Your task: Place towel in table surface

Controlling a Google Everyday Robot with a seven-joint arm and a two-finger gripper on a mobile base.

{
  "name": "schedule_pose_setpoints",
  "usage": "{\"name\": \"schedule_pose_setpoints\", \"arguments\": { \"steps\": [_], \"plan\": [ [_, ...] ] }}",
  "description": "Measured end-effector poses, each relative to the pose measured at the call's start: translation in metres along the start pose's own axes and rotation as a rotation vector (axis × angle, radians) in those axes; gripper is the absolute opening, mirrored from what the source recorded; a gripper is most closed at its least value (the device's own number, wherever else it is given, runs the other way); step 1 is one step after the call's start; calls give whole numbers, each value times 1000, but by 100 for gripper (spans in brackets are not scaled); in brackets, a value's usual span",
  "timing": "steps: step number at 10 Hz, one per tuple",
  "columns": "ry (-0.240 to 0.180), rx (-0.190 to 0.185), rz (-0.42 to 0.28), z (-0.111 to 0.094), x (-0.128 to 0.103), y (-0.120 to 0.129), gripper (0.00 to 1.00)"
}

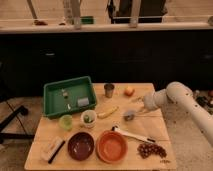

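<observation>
Wooden table (pixel 160 125) stood before a dark counter (pixel 100 55), carrying 1 green tray (pixel 48 100) and 2 bowls (pixel 81 146). Gripper (pixel 131 115) hung low over its right-middle with a grey lump, seemingly the towel (pixel 128 117), at its tip. Gripper was open.

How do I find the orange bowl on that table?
Start at the wooden table, where the gripper hangs near the middle, and look along the front edge. Two bowls sit side by side; the orange bowl is the right one, brighter than the dark brown bowl beside it.
</observation>
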Motion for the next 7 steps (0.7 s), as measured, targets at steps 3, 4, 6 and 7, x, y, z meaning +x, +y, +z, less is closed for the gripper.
{"name": "schedule_pose_setpoints", "arguments": {
  "steps": [3,4,6,7],
  "plan": [
    [4,1,-4,-2,0,0,80],
    [5,0,-4,-2,1,0,80],
    [9,-7,3,-5,6,-1,80],
    [11,-9,5,-5,7,0,80]
  ]
}}
